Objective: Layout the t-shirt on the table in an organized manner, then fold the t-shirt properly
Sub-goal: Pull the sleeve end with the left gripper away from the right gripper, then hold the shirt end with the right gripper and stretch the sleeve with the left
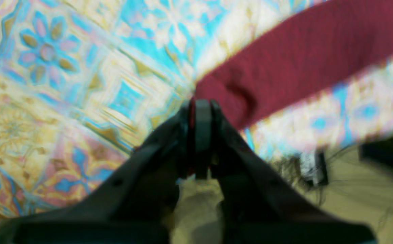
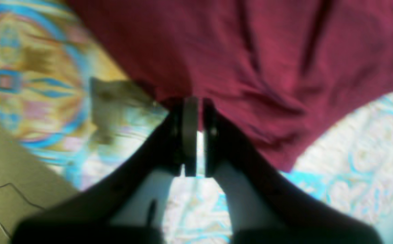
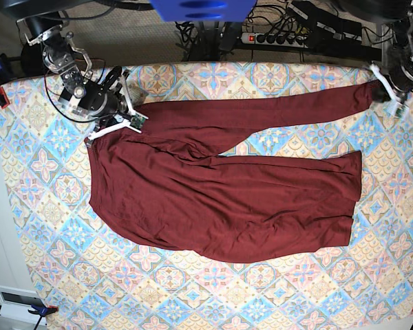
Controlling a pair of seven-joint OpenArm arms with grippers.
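Left wrist: left gripper [image 1: 201,101] pinching the sleeve end of the shirt [image 1: 304,64], sleeve running up-right over the bench [image 1: 64,84]. Right wrist: right gripper [image 2: 196,103], jaws narrowly parted, at the shirt's edge. Base: shirt flat, long axis left-right, sleeve stretched toward the bench's far right corner.

1 t-shirt [image 3: 220,199], 1 table [image 3: 41,206], 2 grippers

Beige floor [image 3: 151,38] beyond far edge; black power strip [image 3: 299,39] with tangled cables [image 3: 199,31] lying there.
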